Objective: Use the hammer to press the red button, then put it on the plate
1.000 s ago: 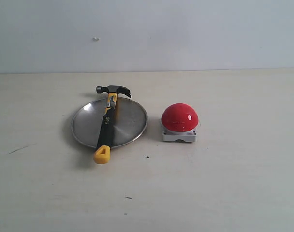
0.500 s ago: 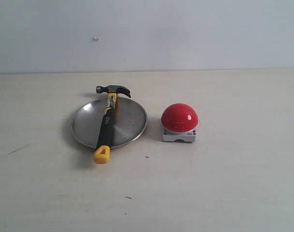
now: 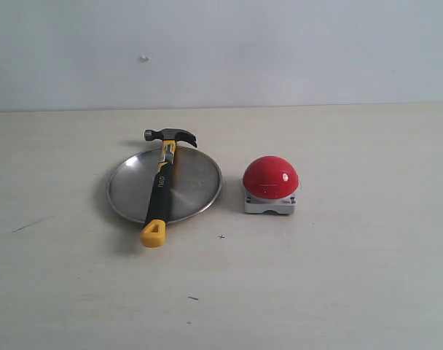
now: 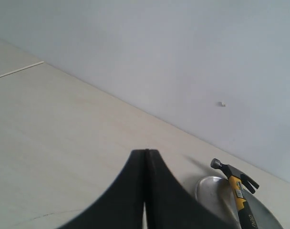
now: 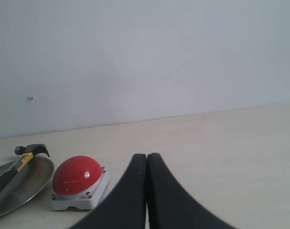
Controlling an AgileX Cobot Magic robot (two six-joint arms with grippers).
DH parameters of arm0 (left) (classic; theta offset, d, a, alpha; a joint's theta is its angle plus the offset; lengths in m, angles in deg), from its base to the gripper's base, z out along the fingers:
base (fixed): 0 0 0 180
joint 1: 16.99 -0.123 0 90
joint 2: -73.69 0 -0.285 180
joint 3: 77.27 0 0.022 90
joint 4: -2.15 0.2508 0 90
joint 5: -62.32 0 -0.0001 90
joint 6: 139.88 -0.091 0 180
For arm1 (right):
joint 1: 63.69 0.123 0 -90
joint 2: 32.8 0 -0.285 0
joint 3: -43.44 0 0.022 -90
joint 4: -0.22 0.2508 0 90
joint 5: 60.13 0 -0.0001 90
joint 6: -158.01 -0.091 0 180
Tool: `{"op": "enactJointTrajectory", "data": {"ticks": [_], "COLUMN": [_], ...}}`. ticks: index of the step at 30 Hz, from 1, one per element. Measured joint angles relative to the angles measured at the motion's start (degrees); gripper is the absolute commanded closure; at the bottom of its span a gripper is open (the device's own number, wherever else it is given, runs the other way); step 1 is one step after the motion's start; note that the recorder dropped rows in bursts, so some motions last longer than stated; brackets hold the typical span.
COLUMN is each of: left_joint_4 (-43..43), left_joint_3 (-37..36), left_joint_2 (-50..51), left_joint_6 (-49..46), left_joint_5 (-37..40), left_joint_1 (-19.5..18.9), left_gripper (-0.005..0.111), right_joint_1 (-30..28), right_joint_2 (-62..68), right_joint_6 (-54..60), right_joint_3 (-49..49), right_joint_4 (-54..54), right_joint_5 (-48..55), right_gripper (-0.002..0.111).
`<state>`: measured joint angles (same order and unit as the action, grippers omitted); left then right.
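Pale beige table (image 3: 353,292), matte w/ faint grain, runs back to a plain grey-white wall (image 3: 280,51). Wall has one small white speck (image 3: 143,58), upper left in ext. view. On tabletop: thin dark streak (image 3: 28,224) far left, tiny cross mark (image 3: 221,236) approx. centre, short dark fleck (image 3: 193,297) nearer the front.

hammer (image 3: 160,191) across plate (image 3: 198,182), red button (image 3: 270,177) just beside, bare tabletop (image 3: 338,277) all around

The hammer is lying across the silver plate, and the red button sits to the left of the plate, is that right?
Not quite. The hammer does lie across the silver plate, but the red button sits to the right of the plate, not the left, with a gap between them. The exterior view shows it.
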<state>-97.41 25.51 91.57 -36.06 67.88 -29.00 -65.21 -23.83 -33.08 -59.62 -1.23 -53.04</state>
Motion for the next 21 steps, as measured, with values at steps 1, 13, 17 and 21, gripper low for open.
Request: {"op": "enactJointTrajectory", "data": {"ticks": [1, 13, 17, 21], "left_joint_4": [0.00, 1.11, 2.77, 2.49], "left_joint_3": [0.00, 0.00, 0.00, 0.00], "left_joint_2": [0.00, -5.17, -9.30, -9.70], "left_joint_6": [0.00, 0.00, 0.00, 0.27], "left_joint_5": [0.00, -0.22, -0.10, 0.00], "left_joint_1": [0.00, 6.85, 8.60, 8.63], "left_gripper": [0.107, 0.107, 0.107, 0.107], "right_joint_1": [0.00, 0.00, 0.00, 0.00], "right_joint_2": [0.00, 0.00, 0.00, 0.00], "right_joint_6": [0.00, 0.00, 0.00, 0.00], "right_joint_3": [0.00, 0.00, 0.00, 0.00], "right_joint_4": [0.00, 0.00, 0.00, 0.00], "right_joint_5": [0.00, 0.00, 0.00, 0.11], "right_gripper": [0.108, 0.108, 0.108, 0.108]}}
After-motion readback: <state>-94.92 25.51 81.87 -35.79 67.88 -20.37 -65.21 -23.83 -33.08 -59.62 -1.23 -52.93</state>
